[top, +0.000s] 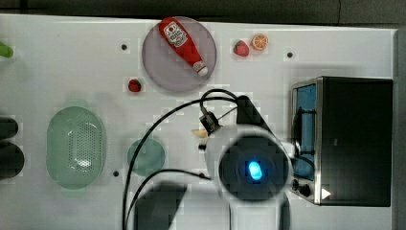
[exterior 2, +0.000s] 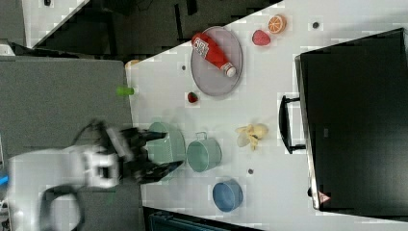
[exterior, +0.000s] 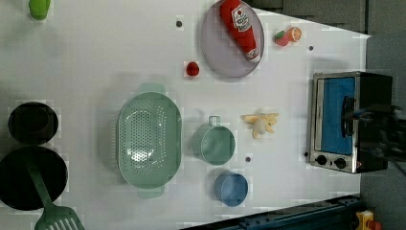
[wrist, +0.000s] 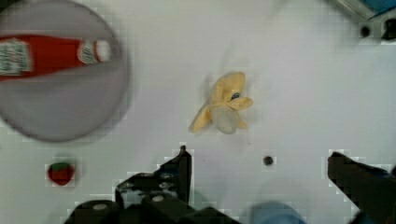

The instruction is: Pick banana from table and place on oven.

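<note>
While fingers (wrist: 259,175) gape, one banana (wrist: 224,108), two strawberries (top: 134,86)

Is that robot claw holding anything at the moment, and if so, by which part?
Nothing is held. The gripper is open, with bare table between its fingers, and the banana lies untouched on the table.
</note>
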Available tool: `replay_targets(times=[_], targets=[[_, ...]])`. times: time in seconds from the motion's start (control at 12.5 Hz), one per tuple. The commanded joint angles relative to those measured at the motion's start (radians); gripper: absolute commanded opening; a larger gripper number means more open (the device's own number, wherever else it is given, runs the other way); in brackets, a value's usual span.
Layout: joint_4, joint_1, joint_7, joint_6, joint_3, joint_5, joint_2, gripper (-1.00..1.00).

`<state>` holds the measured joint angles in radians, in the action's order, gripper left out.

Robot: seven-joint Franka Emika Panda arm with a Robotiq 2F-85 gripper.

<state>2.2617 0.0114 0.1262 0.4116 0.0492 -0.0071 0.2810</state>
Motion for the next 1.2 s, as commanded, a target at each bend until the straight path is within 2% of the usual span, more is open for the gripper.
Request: replay_targets(times=[0.08, 0.48, 1.2], targets=[[0.098, 0.002, 0.032, 0.155, -0.001, -0.022, -0.076, 1.0], [0.171, 0.003, 0.029, 0.436, 0.018, -0.022, -0.294, 1.0], [0.195, 0.006, 0.029, 0.797, 0.028, -0.022, -0.62, 1.0]])
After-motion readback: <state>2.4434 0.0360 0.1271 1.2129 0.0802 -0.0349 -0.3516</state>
